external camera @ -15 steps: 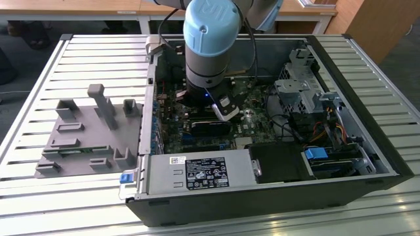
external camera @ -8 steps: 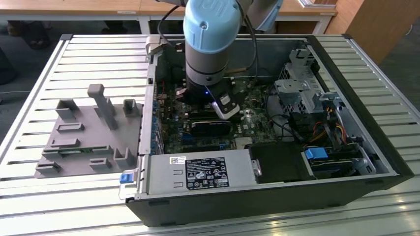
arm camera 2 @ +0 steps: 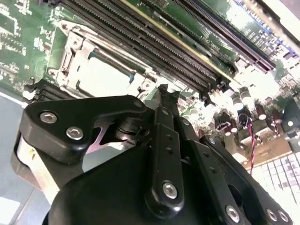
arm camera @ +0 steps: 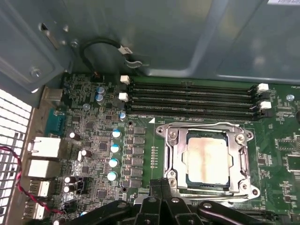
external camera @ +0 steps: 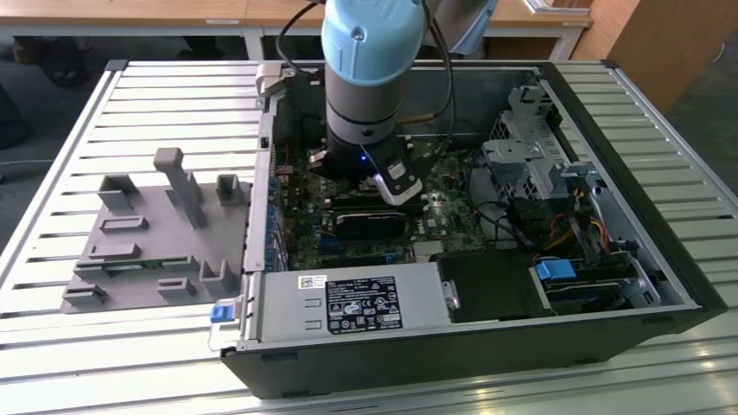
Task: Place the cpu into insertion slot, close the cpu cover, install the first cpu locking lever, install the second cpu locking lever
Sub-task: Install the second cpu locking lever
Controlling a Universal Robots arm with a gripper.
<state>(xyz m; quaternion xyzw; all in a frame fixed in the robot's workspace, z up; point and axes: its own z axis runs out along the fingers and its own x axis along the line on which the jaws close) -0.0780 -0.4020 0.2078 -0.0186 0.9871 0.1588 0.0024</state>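
With the gripper point(arm camera: 160, 183) pinched together on nothing, 1 cpu point(arm camera: 207, 161) sits under 1 cpu cover point(arm camera: 174, 157), 4 memory strips point(arm camera: 192, 98) at 12 o'clock.

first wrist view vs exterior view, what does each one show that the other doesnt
First wrist view alone: the cpu seated in the insertion slot, with the cpu cover framing it, beside the memory slots and a row of capacitors.

Exterior view alone: the whole computer case, the power supply, the grey fixture on the slatted table, and the arm.

Both: the green motherboard.
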